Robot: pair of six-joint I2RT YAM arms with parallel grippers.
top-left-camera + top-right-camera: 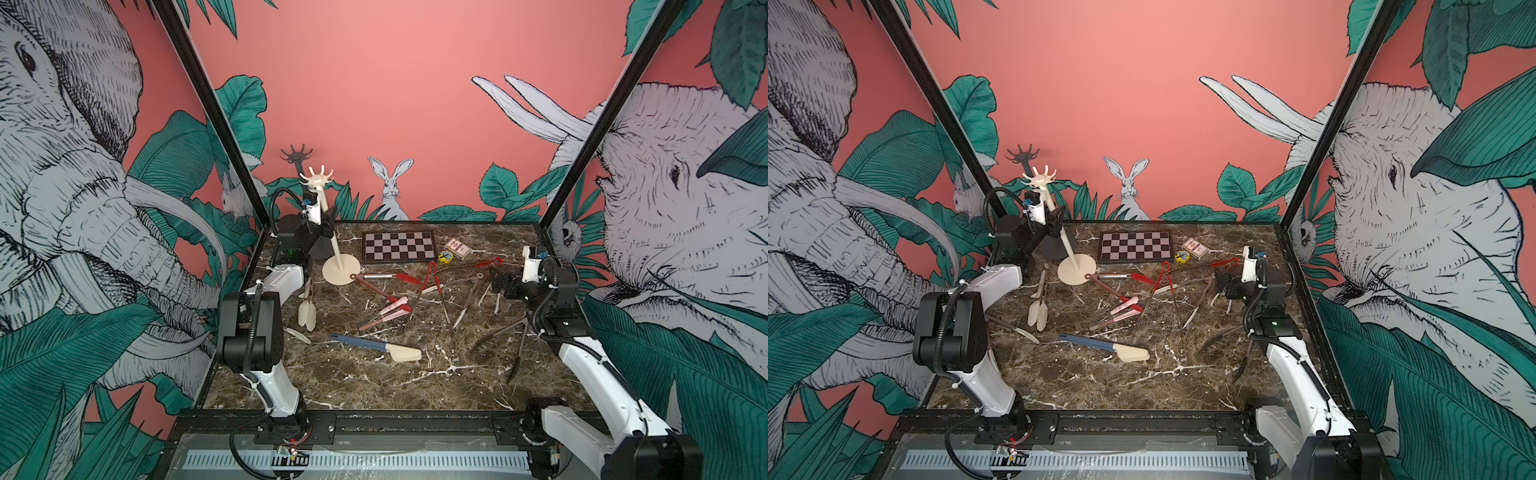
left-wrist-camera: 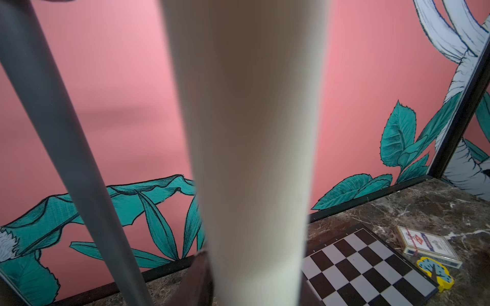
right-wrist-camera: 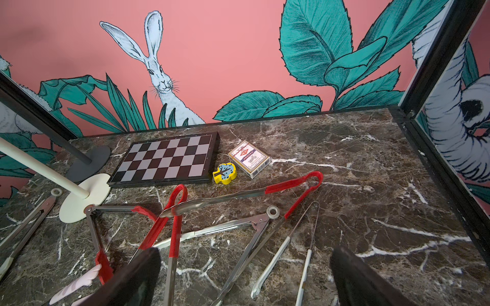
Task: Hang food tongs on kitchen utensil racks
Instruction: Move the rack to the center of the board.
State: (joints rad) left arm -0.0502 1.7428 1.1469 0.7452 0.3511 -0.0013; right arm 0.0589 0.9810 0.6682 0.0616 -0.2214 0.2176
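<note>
Left gripper (image 1: 327, 217) up at 11 o'clock of the surface (image 1: 374, 386), set about the pole of the cream-white rack (image 1: 338, 272) roughly midway up. In the left wrist view, cream pole (image 2: 252, 132) filling the middle, a dark finger (image 2: 198, 280) on each side of it; cannot tell whether clamped on the pole or merely around it. Rack tilted, crown of prongs leaning toward 11 o'clock above the gripper, round base low at the gripper's 5 o'clock. Dark grey rack (image 1: 296, 153) just behind, further toward 11 o'clock, beside the cream one.

Right gripper (image 1: 494, 279) at 3 o'clock of the surface, jaws spread wide, holding nothing, low over the scattered food tongs; all of them lying flat on the surface.
- white-tipped slim tongs (image 3: 270, 265) between the two dark fingers in the right wrist view.
- red-looped tongs (image 1: 488, 262) at the right gripper's 11 o'clock.
- ring-ended metal tongs (image 1: 461, 282) at its 9 o'clock.
- black-tipped tongs (image 1: 517, 349) at its 6 o'clock.
- red-tipped and pink-tipped tongs (image 1: 388, 311) crossed near the centre, between the two grippers.
- cream-tipped tongs (image 1: 306, 309) at 9 o'clock, well below the left gripper.
- blue-armed tongs (image 1: 361, 343) toward 7 o'clock of centre.

Checkered board (image 1: 399, 246) at 12 o'clock, just beside the cream base.
</note>
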